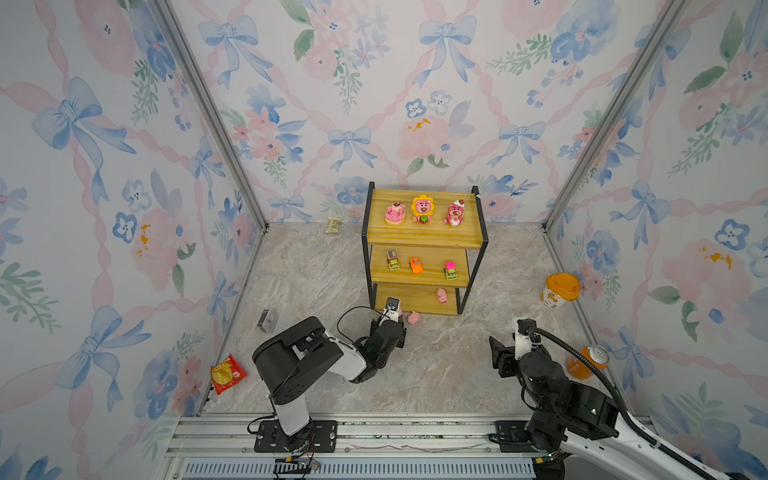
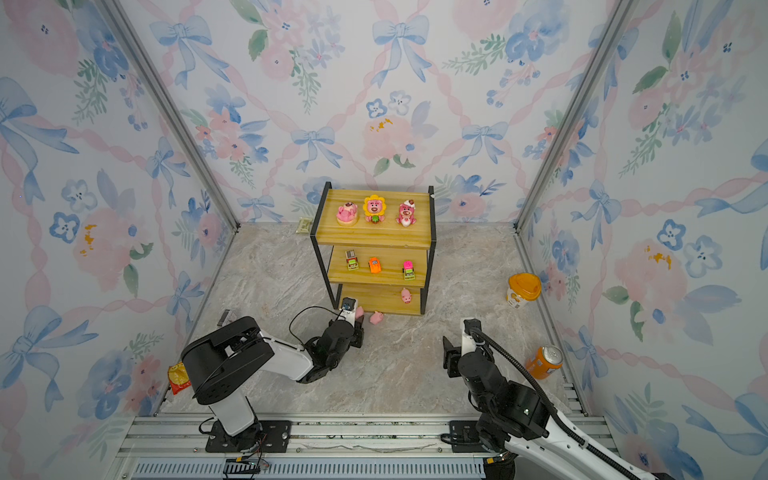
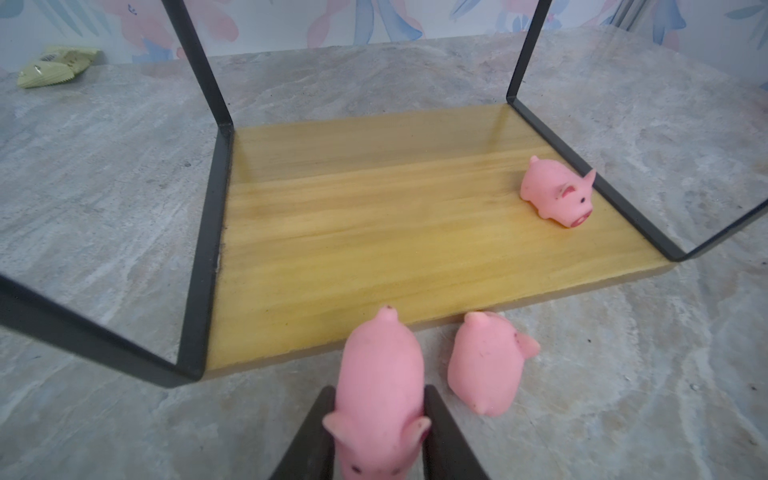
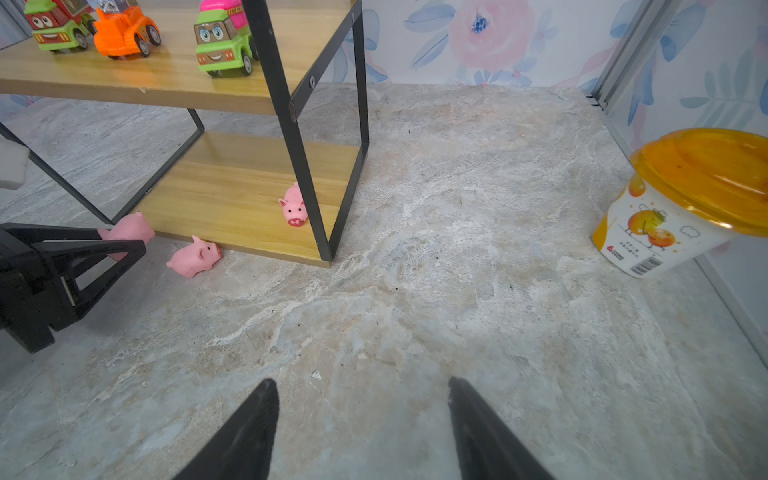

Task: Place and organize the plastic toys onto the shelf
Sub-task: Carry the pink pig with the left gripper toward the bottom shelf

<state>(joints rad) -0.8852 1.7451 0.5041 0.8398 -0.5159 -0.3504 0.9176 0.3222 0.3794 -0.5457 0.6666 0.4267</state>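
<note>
My left gripper [image 3: 379, 388] is shut on a small pink pig [image 3: 380, 374], held low just in front of the bottom board of the shelf [image 1: 424, 237]. A second pig [image 3: 484, 365] lies on the floor beside it, against the board's front edge. A third pig [image 3: 555, 193] stands on the bottom board near its right end. Three pink bears [image 1: 422, 210] line the top board and three little cars [image 1: 415, 265] the middle one. My right gripper [image 4: 361, 381] hangs open over bare floor, right of the shelf, with nothing between its fingers.
A yellow-lidded cup [image 1: 561, 290] and an orange can [image 1: 588, 361] stand by the right wall. A red snack packet [image 1: 226, 374] and a small grey box [image 1: 267, 320] lie by the left wall. A pale green packet [image 1: 333, 224] lies behind the shelf.
</note>
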